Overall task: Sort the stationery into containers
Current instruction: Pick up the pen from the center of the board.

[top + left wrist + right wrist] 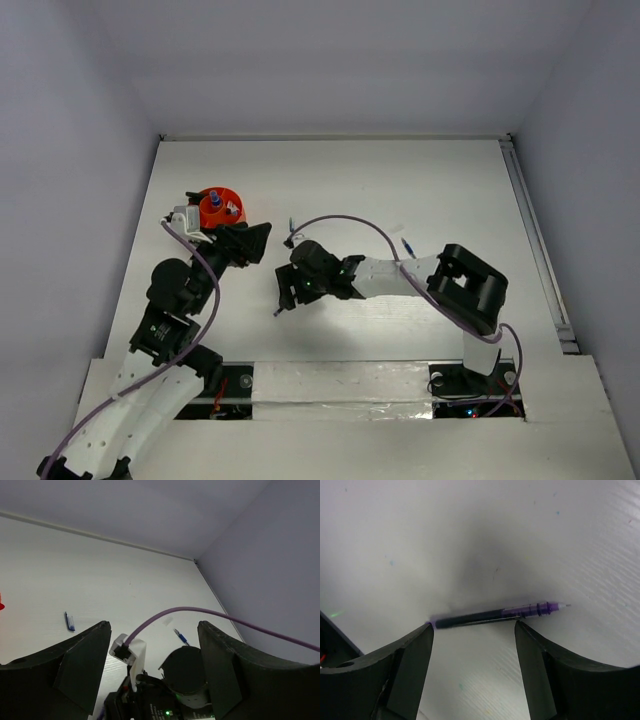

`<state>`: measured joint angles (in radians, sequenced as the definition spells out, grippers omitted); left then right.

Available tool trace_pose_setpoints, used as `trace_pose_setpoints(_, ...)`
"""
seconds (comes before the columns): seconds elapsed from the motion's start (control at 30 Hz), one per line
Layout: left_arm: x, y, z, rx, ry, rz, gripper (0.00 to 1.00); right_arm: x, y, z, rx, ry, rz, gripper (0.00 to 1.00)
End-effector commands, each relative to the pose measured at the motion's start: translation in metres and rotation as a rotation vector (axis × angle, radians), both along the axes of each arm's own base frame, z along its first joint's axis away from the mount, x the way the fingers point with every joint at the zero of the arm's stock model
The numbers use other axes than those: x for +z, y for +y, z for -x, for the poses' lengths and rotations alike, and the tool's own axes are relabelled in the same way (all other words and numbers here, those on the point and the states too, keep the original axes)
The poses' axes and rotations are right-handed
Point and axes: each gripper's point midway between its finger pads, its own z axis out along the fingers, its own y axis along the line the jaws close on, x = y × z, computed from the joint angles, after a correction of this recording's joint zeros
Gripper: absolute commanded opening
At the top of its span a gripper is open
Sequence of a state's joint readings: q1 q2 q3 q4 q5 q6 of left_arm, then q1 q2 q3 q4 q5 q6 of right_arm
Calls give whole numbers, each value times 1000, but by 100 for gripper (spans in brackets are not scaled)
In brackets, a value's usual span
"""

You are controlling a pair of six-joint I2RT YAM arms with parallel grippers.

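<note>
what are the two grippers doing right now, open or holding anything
Left gripper: open, holding nothing.
Right gripper: open, holding nothing; a purple pen lies loose right in front of it.

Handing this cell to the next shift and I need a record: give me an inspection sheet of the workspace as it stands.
Surface: white table, faint coloured specks.
Job's things: orange cup far left, stationery standing in it; purple pen lying flat; blue pen and small blue piece loose on the table.
Clutter: nothing seen.
Grippers: left gripper open, empty, beside the cup; right gripper open, tips at the purple pen.
Cables: purple cable arching above the right arm.
Surroundings: plain pale walls, rail along the table's right edge.
</note>
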<state>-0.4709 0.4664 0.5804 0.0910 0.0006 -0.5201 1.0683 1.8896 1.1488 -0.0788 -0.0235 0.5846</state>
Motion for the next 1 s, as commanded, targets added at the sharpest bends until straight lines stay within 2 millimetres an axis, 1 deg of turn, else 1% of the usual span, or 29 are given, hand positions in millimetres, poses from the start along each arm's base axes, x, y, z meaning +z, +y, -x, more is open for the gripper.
trace_pose_setpoints(0.0,25,-4,13,-52,-75,8,68,-19,-6,-10,-60,-22,107,72)
trace_pose_setpoints(0.03,25,-4,14,-55,-78,10,68,-24,-9,-11,-65,-21,134,68)
trace_pose_setpoints(0.07,26,-3,16,-56,-83,13,68,-20,-3,-12,-59,-37,136,67)
trace_pose_setpoints(0.1,26,-4,16,-60,-85,16,68,-27,-7,-18,-75,-57,175,66)
trace_pose_setpoints(0.13,26,-4,17,-63,-87,19,68,-30,-9,-15,-70,-58,209,64)
trace_pose_setpoints(0.17,27,-3,18,-63,-92,23,68,-31,-10,-18,-76,-68,226,62)
trace_pose_setpoints(0.2,27,-3,19,-65,-96,26,68,-27,-4,-20,-71,-95,233,61)
trace_pose_setpoints(0.23,27,-4,19,-65,-95,31,68,-35,-9,-20,-70,-92,273,59)
trace_pose_setpoints(0.27,26,-3,19,-64,-96,35,68,-37,-10,-22,-73,-97,290,56)
trace_pose_setpoints(0.3,25,-3,19,-60,-96,39,68,-34,-7,-23,-72,-121,301,53)
trace_pose_setpoints(0.37,24,-2,19,-54,-94,42,68,-39,-12,-25,-76,-125,338,48)
trace_pose_setpoints(0.5,25,3,18,-28,-94,51,68,-41,-19,-31,-83,-158,390,39)
trace_pose_setpoints(0.53,25,5,18,-22,-93,53,68,-41,-20,-32,-83,-159,398,33)
trace_pose_setpoints(0.6,19,10,18,5,-73,49,68,-45,-23,-34,-86,-168,429,29)
trace_pose_setpoints(0.63,19,13,16,25,-72,51,68,-47,-25,-34,-83,-167,439,29)
trace_pose_setpoints(0.67,17,15,17,34,-61,48,69,-48,-23,-35,-81,-167,441,24)
trace_pose_setpoints(0.73,15,19,17,54,-51,49,72,-54,-23,-35,-73,-160,457,22)
trace_pose_setpoints(0.77,14,20,18,57,-47,47,73,-55,-21,-35,-69,-158,455,12)
trace_pose_setpoints(0.8,14,21,18,63,-44,46,74,-56,-21,-34,-61,-156,453,8)
trace_pose_setpoints(0.83,13,22,19,65,-38,43,78,-55,-19,-34,-59,-157,444,2)
trace_pose_setpoints(0.87,14,23,20,65,-39,42,80,-53,-20,-34,-61,-161,441,0)
trace_pose_setpoints(0.9,9,23,21,67,-21,30,82,-54,-26,-32,-62,-164,447,0)
trace_pose_setpoints(0.93,5,23,21,65,-10,24,85,-51,-26,-37,-80,-177,424,0)
trace_pose_setpoints(0.97,3,24,22,65,-3,24,87,-31,-24,-39,-90,-198,374,0)
